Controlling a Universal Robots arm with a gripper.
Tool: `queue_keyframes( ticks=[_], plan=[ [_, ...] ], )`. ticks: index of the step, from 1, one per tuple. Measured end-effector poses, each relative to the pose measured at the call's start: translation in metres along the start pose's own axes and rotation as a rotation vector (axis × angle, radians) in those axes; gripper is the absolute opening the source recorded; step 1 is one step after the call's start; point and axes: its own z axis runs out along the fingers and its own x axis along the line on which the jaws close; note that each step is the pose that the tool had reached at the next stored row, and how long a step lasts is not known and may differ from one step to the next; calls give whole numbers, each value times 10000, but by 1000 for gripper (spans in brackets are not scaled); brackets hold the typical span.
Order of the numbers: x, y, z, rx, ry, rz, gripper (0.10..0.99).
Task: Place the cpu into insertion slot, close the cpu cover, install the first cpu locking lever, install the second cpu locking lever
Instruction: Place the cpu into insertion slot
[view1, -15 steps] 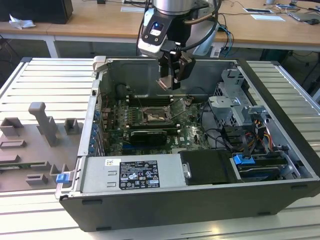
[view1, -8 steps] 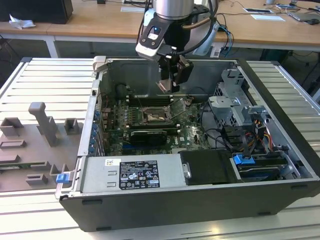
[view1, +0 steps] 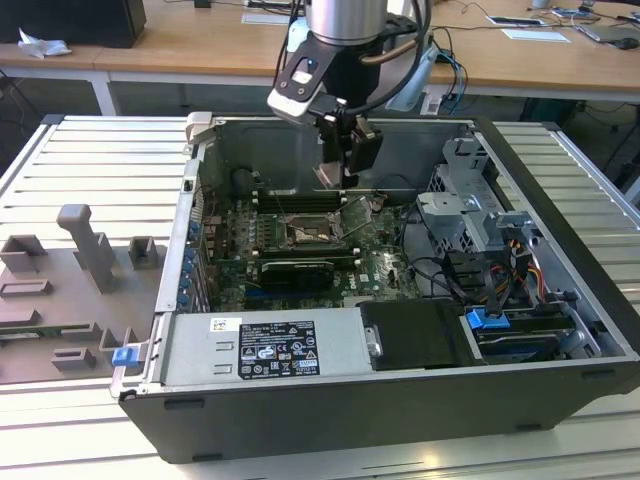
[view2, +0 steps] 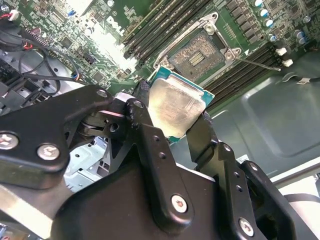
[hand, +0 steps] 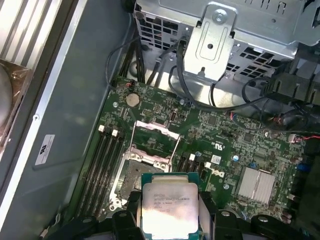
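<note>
— Jaws first: how do they stand?
— Closed part-way on two opposite edges of the cpu (view2: 175, 107), a small thin square chip with a pale silver-grey metal top on a green backing. One black finger (view2: 145, 127) presses each side, and the metal top faces the camera in both wrist views.
— What is the largest body shown?
— A slatted pale metal table (view1: 90, 150), bearing a dark grey open computer case (view1: 330, 430) laid on its side. Inside lies a green motherboard (view1: 385, 268). A silver power-supply box with a white label (view1: 260, 350) sits along the near wall, and a perforated silver drive cage (view1: 470, 215) stands at the exterior view's right.
— Where is the arm?
— Its black two-finger gripper (view1: 345, 168) hangs within the case, above the board and clear of it, near the far wall.
— And the target?
— The insertion slot (hand: 137, 177), a square socket with a dark recessed centre and metal rim, lies bare just beside the long black memory slots (hand: 107, 165). The cpu is held above it, apart from it, not seated.
— The smaller parts?
— The cpu cover (hand: 159, 127), a thin silvery frame with a large window, is tilted up on its hinge, open. A thin wire locking lever (view2: 257, 63) lies swung out beside the socket
</note>
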Motion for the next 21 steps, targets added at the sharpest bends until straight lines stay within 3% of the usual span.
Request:
queue_keyframes(
  ticks=[21],
  plan=[
    [-1, -5, 59, -7, -48, 458, 541]
  ],
)
